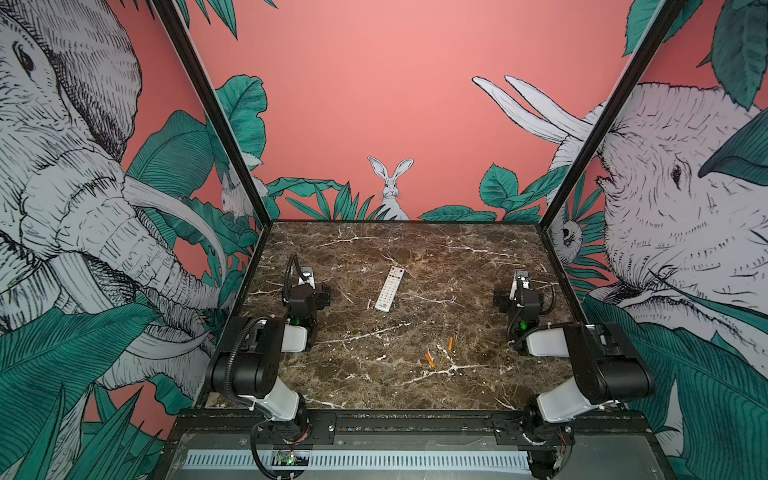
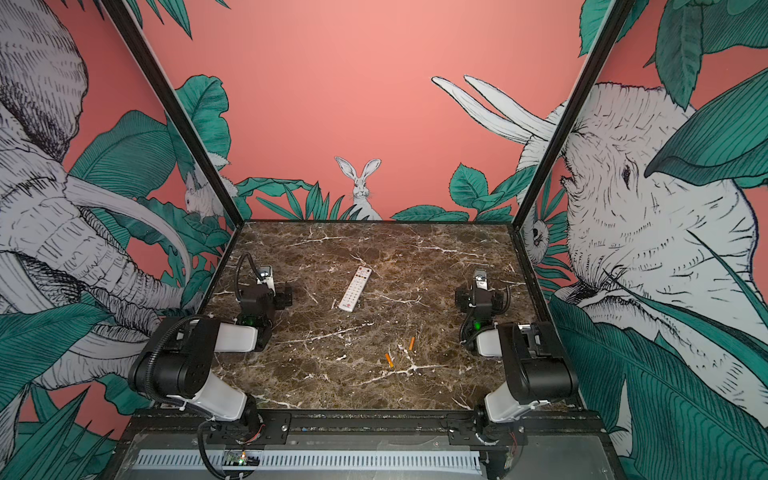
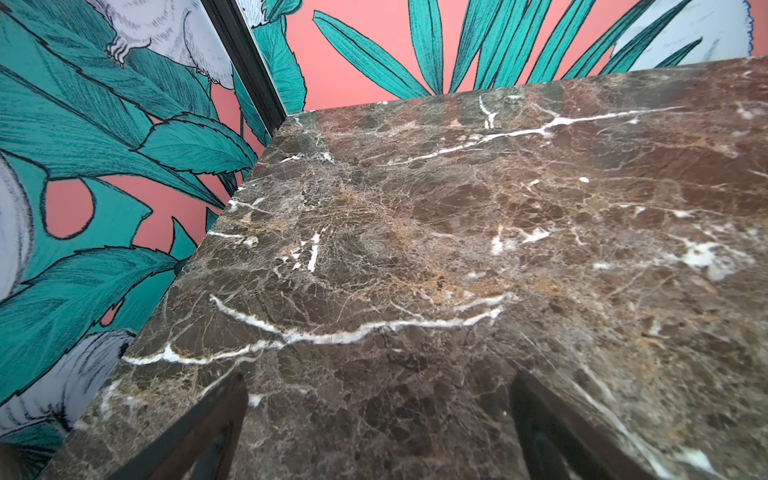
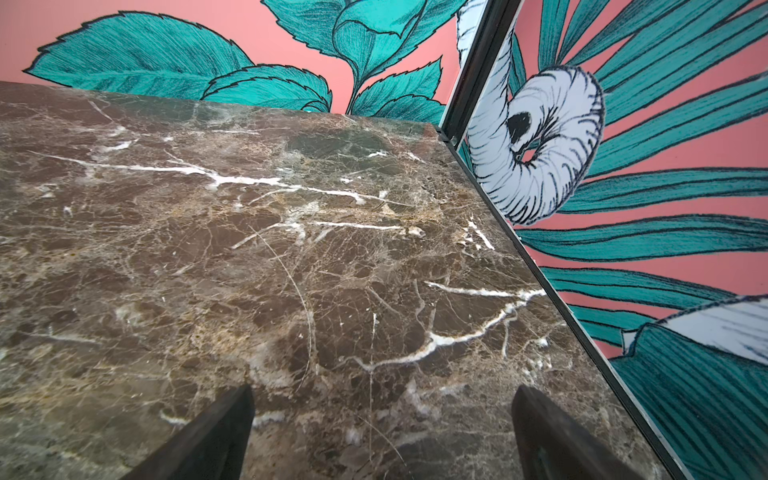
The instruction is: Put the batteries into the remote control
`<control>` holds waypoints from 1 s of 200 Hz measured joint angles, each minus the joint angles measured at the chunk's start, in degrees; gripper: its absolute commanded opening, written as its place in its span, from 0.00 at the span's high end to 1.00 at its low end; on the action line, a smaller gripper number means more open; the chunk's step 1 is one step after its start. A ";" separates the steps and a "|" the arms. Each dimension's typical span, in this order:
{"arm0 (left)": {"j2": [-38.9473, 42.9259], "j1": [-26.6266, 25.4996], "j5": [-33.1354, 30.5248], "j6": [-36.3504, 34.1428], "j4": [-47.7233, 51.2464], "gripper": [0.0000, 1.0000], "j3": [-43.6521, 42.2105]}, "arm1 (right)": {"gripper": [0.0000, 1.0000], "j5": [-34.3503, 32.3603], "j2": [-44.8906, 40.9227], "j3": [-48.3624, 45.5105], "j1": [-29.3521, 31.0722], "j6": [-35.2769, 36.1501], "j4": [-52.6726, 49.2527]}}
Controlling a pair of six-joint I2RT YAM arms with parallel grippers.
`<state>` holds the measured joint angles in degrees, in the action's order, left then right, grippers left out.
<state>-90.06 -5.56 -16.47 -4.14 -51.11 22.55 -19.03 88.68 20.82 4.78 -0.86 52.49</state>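
The remote control (image 1: 389,289) (image 2: 354,289), long and white, lies buttons up in the middle of the marble table (image 1: 436,249), its coloured buttons at the far end. The two orange batteries lie nearer the front, slightly right of centre: one (image 1: 450,343) (image 2: 412,343) further back, the other (image 1: 430,360) (image 2: 390,360) closer and to its left. My left gripper (image 1: 306,274) (image 3: 379,380) rests far left of the remote, open and empty. My right gripper (image 1: 521,276) (image 4: 384,390) rests at the far right, open and empty. Both wrist views show only bare marble between the dark fingers (image 3: 216,424) (image 4: 552,432).
Painted walls with black corner posts (image 1: 216,116) (image 1: 598,124) close in the table on the left, right and back. Both arm bases (image 1: 274,403) (image 1: 561,403) are mounted on the black rail along the front edge.
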 measured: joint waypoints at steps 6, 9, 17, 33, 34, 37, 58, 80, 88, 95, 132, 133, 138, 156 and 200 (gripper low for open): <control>0.00 0.00 0.00 0.00 0.00 0.01 0.00 | 0.01 0.00 0.00 0.00 0.00 0.00 0.00; 0.00 0.00 0.00 0.00 0.00 0.01 0.00 | 0.01 0.00 0.00 0.00 0.00 0.00 0.00; 0.00 0.00 0.00 0.00 -0.02 0.01 0.00 | 0.01 0.02 0.00 0.00 0.00 0.00 0.00; 0.00 0.00 0.00 0.00 0.00 0.01 0.00 | 0.01 0.00 0.00 0.00 0.00 0.00 0.00; 0.00 0.00 0.00 0.00 -0.02 0.01 0.00 | 0.01 0.02 0.00 0.00 0.00 0.00 0.00; 0.00 0.00 0.00 0.00 -0.02 0.00 0.00 | 0.01 0.00 0.00 0.00 0.00 0.00 0.00; 0.00 0.00 0.00 0.00 0.00 0.01 0.00 | 0.01 0.02 0.00 0.00 0.00 0.00 -0.02; 0.00 0.00 0.00 0.00 -0.02 0.00 0.00 | 0.01 0.02 0.00 0.00 0.00 0.00 -0.02; 0.00 0.00 0.00 0.00 0.00 0.00 0.00 | 0.01 0.02 0.00 0.00 -0.02 -0.02 -0.02; 0.00 0.00 0.00 0.00 -0.02 0.00 0.00 | 0.01 0.04 0.00 0.00 -0.02 -0.02 -0.04; 0.00 0.00 0.00 0.00 0.00 0.00 0.00 | 0.01 0.46 0.00 0.00 -0.22 -0.11 -0.07; 0.00 0.00 0.00 0.00 0.00 0.00 0.00 | 0.01 0.46 0.00 0.00 -0.24 -0.13 -0.07; 0.00 0.00 0.00 0.00 -0.02 0.00 0.00 | 0.01 0.52 0.00 0.00 -0.31 -0.17 -0.07; 0.00 0.00 0.00 0.00 0.00 0.00 0.00 | 0.01 0.68 0.00 0.00 -0.46 -0.22 -0.07; 0.00 0.00 0.00 0.00 0.00 0.00 0.00 | 0.01 0.72 0.00 0.00 -0.46 -0.22 -0.07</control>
<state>-90.06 -5.56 -16.47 -4.14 -51.11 22.55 -18.31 88.68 20.82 4.32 -1.08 52.42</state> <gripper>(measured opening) 0.995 0.988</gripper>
